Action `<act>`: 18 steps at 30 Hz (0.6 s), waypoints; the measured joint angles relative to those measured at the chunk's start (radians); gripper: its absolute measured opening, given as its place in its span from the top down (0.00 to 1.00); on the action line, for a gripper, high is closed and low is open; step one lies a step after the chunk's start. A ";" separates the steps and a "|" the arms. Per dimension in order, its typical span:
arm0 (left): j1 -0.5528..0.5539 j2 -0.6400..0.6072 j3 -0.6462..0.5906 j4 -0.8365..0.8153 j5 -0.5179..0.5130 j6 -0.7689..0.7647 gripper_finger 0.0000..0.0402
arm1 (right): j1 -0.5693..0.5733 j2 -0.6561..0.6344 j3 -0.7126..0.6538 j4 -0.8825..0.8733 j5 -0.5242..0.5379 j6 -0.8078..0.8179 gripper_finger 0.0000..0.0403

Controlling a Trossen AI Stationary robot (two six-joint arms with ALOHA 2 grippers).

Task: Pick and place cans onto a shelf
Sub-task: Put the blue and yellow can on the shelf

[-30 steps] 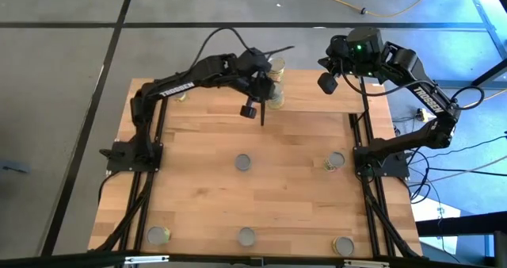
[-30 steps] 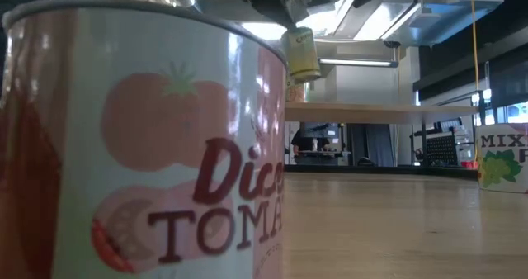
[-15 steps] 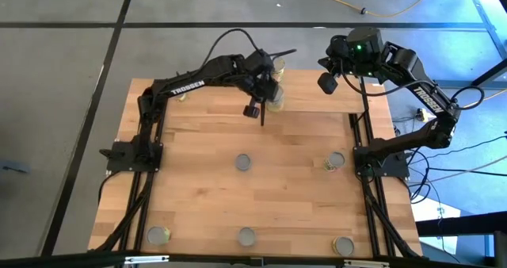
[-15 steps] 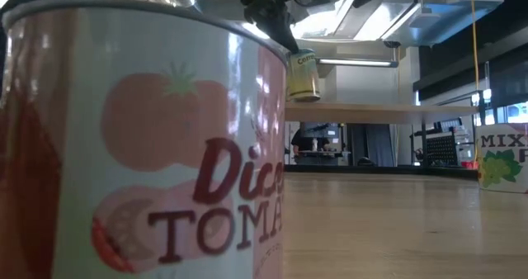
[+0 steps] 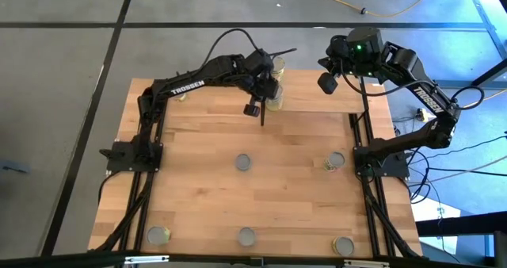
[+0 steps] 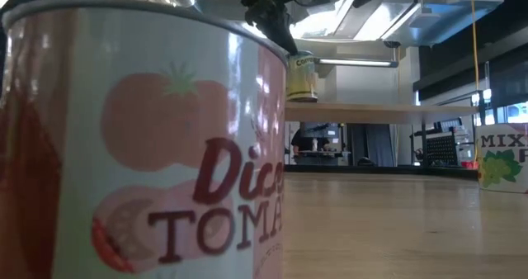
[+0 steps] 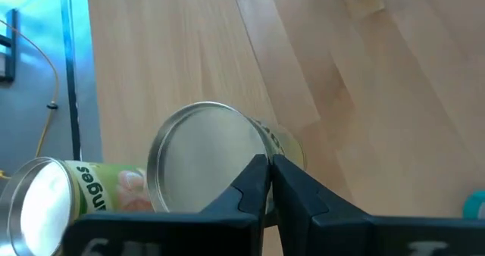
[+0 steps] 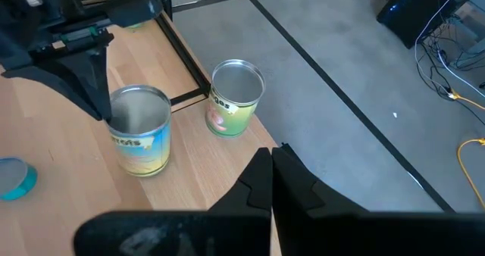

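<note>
A can (image 7: pixel 204 154) with a yellow-green label stands upright on the shelf (image 6: pixel 371 110), the raised light-wood board at the table's far edge (image 5: pixel 206 101). My left gripper (image 7: pixel 270 165) reaches down to the can's top and is shut on its rim. The right wrist view shows the same can (image 8: pixel 140 138). A second can (image 8: pixel 235 97) stands close behind it on the shelf's far edge. My right gripper (image 8: pixel 271 165) hangs shut and holds nothing, above the shelf's right end (image 5: pixel 329 71). My left gripper pinches the can's top rim (image 7: pixel 263 144) on the side nearest the arm, one finger over the lid and one outside the wall. The fingers (image 8: pixel 97 97) slant down from the table's left. The can stands upright with its bottom on the shelf (image 6: pixel 302 100).
Several more cans stand on the tabletop: one in the middle (image 5: pixel 243 163), one right of it (image 5: pixel 336 161), three along the near edge (image 5: pixel 246 236). A red tomato can (image 6: pixel 140 147) fills the low view's left. Black uprights (image 5: pixel 360 133) edge the shelf.
My left gripper has sunk a little toward the far edge with the can. The can hung tilted just above the shelf and now stands upright on it.
</note>
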 joint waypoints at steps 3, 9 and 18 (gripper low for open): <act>0.002 0.000 0.000 0.007 -0.001 0.000 0.93 | 0.000 0.000 0.000 0.000 0.000 0.000 1.00; 0.001 0.000 0.000 0.057 -0.081 0.000 0.90 | 0.000 0.000 0.000 0.000 0.000 0.000 1.00; -0.034 -0.016 0.056 0.039 -0.294 -0.020 0.90 | 0.000 0.001 0.000 -0.047 -0.206 -0.087 1.00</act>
